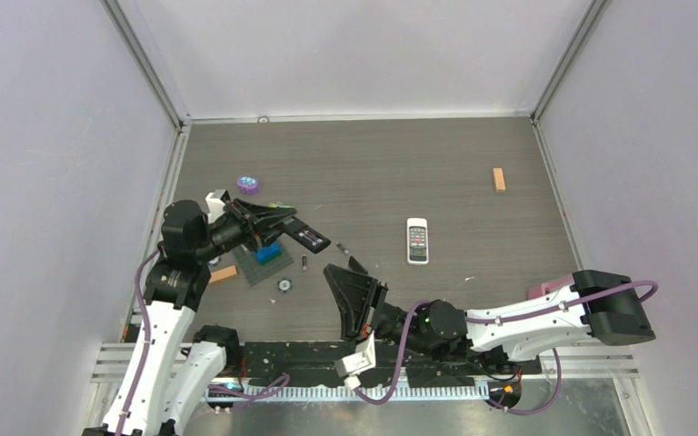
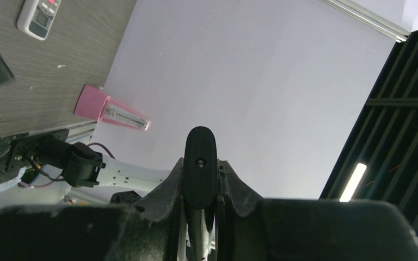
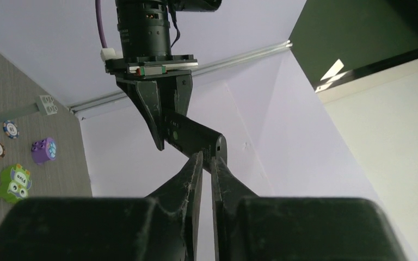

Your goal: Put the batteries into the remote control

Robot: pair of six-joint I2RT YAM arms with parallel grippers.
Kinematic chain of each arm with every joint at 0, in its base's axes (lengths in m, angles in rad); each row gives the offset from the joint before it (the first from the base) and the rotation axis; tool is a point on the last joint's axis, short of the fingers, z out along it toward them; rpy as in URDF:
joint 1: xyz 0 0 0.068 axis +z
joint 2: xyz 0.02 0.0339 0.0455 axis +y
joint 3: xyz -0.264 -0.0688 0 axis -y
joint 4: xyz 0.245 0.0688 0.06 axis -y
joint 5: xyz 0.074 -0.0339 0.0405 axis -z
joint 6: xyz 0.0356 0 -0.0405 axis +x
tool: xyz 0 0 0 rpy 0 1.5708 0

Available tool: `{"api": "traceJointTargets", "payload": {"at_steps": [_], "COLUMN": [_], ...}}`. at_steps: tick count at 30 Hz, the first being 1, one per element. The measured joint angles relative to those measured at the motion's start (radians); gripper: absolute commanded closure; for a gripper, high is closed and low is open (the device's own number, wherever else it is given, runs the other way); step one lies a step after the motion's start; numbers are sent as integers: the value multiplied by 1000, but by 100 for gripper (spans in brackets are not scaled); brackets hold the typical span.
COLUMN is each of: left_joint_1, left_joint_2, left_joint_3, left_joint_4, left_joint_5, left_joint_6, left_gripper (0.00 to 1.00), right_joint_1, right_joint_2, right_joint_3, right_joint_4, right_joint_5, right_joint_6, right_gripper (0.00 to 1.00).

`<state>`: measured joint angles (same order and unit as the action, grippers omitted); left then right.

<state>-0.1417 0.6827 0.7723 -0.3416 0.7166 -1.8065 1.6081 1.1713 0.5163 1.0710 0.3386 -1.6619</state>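
Our left arm holds the long black remote control raised over the grey wood-grain table.
Our left gripper is clamped on it; our right gripper holds nothing, jaws nearly closed. We see two slim dark batteries on the table beside it.

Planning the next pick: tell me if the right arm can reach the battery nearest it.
Probably yes: that battery lies on bare table just beyond the right gripper, with nothing between them; the black remote is held off to one side.
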Motion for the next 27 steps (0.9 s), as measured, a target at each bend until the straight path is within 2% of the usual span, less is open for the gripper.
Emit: {"api": "traceJointTargets", "payload": {"at_steps": [2, 5, 8, 10, 13, 16, 19, 23, 27], "left_joint_1": [5, 19, 27, 33, 37, 38, 39, 39, 39], "left_joint_2": [2, 10, 10, 9, 1, -27, -55, -70, -80], "left_joint_3": [0, -2, -23, -39, -43, -36, -26, -10, -7], "left_joint_4": [-1, 0, 0, -4, -33, -83, -112, -135, -148], "left_joint_5": [-14, -48, -86, -117, -172, -230, -269, -287, -291], "left_joint_6": [23, 72, 126, 174, 261, 360, 439, 526, 594], "left_gripper": [100, 100, 100, 100, 100, 100, 100, 100, 100], "right_joint_1": [0, 1, 5, 2, -42, -112, -197, -381, -545], "right_joint_2": [0, -2, -45, -116, -242, -303, -300, -208, -82], "right_joint_3": [0, 0, 10, 47, 141, 206, 230, 263, 309], "right_joint_4": [9, 54, 16, -108, -409, -674, -916, -1219, -1435], "right_joint_5": [18, 107, 248, 341, 420, 451, 422, 257, 117], "right_joint_6": [43, 148, 330, 523, 898, 1257, 1525, 1761, 1882], "right_gripper": [75, 72, 68, 64, 60, 51, 46, 44, 42]}}
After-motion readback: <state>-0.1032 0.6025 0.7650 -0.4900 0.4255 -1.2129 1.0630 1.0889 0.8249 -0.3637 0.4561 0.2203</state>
